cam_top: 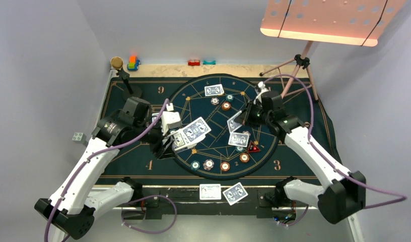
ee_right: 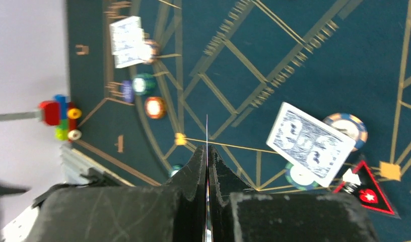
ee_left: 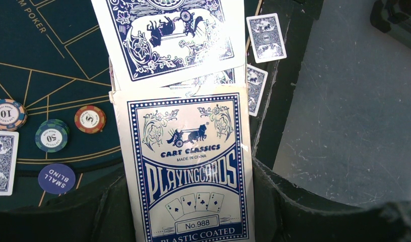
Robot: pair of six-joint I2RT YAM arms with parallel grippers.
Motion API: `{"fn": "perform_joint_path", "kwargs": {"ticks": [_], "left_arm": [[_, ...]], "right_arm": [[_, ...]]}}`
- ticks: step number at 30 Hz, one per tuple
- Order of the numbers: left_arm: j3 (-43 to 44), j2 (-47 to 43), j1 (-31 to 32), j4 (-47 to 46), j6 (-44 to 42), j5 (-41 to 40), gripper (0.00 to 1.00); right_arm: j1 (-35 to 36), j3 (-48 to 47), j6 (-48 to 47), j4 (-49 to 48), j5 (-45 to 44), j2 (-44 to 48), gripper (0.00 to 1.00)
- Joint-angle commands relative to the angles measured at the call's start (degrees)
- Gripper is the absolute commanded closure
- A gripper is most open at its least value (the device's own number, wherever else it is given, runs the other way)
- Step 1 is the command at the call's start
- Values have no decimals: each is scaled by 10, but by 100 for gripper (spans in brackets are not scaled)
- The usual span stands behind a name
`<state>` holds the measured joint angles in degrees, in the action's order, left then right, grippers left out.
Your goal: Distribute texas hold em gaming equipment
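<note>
- Open-ended card box (ee_left: 188, 166): blue-backed cards (ee_left: 168, 40) jut out of it in a loose fan.
- The left gripper (ee_left: 189, 217) is clenched on the box, arm reaching over the mat's left side.
- The right gripper (ee_right: 207, 164) is pinched tight on a single card (ee_right: 207, 131) seen edge-on, above the circle's right half.
- Dark green poker mat (cam_top: 138, 101): chips (cam_top: 226, 106), red triangular marker (cam_top: 253, 147) and dealt cards (cam_top: 214, 90) on the circle; two more cards (cam_top: 210, 191) at the near edge.
- Grey walls; toy blocks (cam_top: 133, 63) at the far edge.
</note>
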<state>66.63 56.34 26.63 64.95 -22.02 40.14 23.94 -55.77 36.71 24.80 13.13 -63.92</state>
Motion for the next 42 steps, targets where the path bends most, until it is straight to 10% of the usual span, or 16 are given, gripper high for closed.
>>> {"fn": "perform_joint_path", "kwargs": {"ticks": [1,17,33,42], "left_arm": [[7,-13,-3,-10,0,19,100],[5,-16,-3,-7,0,26,100],[-1,-17,-3,-8,-1,29,100],[-2,-12,-3,-15,2,32,100]], "right_arm": [[-28,75,24,-103,16,-37,100],[-33,169,37,-91,-68,-71,95],[-33,67,21,24,-135,41,37],[5,-53,2,-43,108,35,11]]}}
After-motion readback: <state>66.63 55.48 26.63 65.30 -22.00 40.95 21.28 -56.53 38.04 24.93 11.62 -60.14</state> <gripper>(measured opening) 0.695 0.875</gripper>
